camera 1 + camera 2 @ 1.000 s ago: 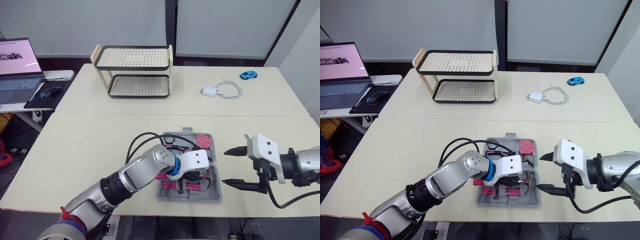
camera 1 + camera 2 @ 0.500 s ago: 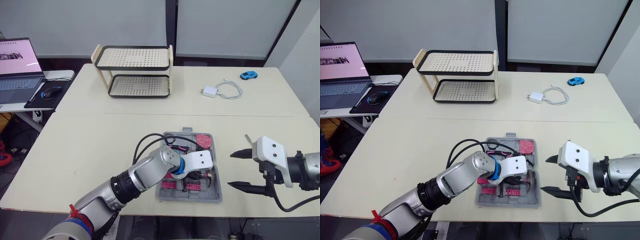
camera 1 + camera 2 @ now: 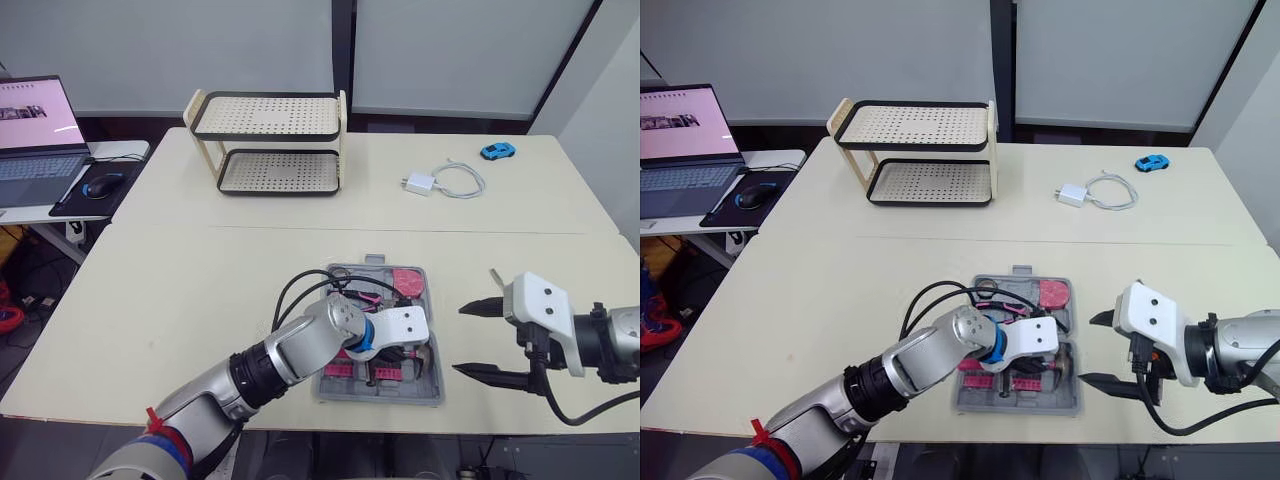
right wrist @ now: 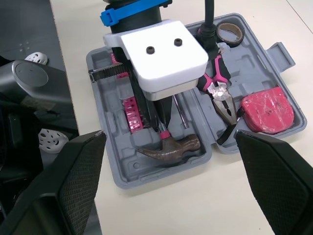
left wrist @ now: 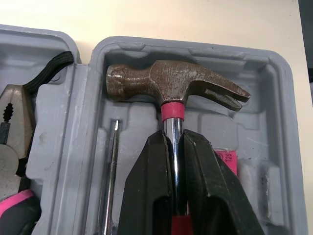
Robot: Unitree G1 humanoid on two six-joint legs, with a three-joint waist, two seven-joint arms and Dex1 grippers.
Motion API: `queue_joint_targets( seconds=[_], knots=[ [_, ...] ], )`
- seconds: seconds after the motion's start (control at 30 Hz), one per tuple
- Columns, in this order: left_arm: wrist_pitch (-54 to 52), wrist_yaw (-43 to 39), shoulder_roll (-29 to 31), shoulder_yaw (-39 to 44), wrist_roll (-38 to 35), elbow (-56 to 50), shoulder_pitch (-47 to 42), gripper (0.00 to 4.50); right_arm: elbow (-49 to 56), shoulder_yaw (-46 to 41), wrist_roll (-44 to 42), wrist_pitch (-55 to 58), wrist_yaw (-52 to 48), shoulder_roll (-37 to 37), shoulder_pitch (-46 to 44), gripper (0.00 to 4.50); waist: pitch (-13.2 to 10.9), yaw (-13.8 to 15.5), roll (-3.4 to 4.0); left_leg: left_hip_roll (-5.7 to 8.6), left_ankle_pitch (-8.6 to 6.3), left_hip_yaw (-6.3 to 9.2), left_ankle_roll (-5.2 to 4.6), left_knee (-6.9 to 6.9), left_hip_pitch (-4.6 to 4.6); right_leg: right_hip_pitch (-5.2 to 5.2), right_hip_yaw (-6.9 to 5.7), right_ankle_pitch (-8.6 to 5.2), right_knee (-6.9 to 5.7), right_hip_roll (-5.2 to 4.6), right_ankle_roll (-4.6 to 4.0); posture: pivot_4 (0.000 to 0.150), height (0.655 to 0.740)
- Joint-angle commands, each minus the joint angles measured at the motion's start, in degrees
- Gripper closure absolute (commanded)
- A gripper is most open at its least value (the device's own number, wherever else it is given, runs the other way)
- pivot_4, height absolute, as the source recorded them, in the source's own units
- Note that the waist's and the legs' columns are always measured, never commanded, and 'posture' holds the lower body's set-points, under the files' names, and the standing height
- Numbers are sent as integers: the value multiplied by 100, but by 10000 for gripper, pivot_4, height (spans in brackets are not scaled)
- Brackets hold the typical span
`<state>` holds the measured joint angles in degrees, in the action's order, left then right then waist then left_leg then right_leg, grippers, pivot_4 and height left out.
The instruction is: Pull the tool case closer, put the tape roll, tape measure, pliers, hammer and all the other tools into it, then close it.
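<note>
The left gripper point(image 5: 174, 134) is closed tightly on the metal neck of the hammer point(image 5: 171, 88), just under its pink collar, and the hammer head lies in the moulded recess at one end of the tool case point(image 5: 274, 122); I cannot tell if it sits fully down. Beside the neck runs a thin metal shaft point(image 5: 110, 171), maybe a screwdriver. In the other half of the case I see the pliers point(image 4: 218, 93), the red tape measure point(image 4: 268, 108) and the tape roll point(image 4: 230, 33), all inside. The right gripper point(image 3: 459, 339) is wide open and holds nothing, near the right side of the case but not touching it. The case lies open and flat near the front edge of the table point(image 3: 180, 300), so pulling it closer seems done. Farther away lie a charger with cable point(image 3: 440, 182), a blue toy car point(image 3: 496, 150) and a rack point(image 3: 268, 142), none of them tools. In my judgement, what is left is to release the hammer and close the case.
</note>
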<state>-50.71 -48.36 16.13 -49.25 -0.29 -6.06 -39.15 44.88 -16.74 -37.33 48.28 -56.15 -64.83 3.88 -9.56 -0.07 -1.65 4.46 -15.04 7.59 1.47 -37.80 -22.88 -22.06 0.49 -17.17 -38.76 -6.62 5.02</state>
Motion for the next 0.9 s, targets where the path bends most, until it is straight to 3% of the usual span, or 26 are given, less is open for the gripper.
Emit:
queue_joint_targets(
  seconds=[0.03,0.4,0.63,0.9],
  knots=[
    [64,-23,-99,-32,95,-16,-109,44369,167,-142,-84,2,34,-36,-4,0,0,0,0,0,0,0,0,0,0,0,0,0,0,0,0,1500,7400],
    [167,-24,-140,-18,212,132,-172,44369,162,-58,-119,-22,103,-5,-78,0,0,0,0,0,0,0,-1,-5,1,2,0,0,-3,0,1,1500,7400],
    [101,-43,-149,138,174,15,-224,22201,107,58,-127,-58,130,-9,-196,0,0,-2,0,0,-1,0,-1,-6,1,2,0,0,-4,0,1,1500,7400],
    [312,-399,385,691,-154,-870,-181,22201,36,168,-136,-38,149,-9,-359,0,1,-8,1,-1,0,0,0,-6,1,0,1,0,-6,0,1,1500,7400]
  ],
)
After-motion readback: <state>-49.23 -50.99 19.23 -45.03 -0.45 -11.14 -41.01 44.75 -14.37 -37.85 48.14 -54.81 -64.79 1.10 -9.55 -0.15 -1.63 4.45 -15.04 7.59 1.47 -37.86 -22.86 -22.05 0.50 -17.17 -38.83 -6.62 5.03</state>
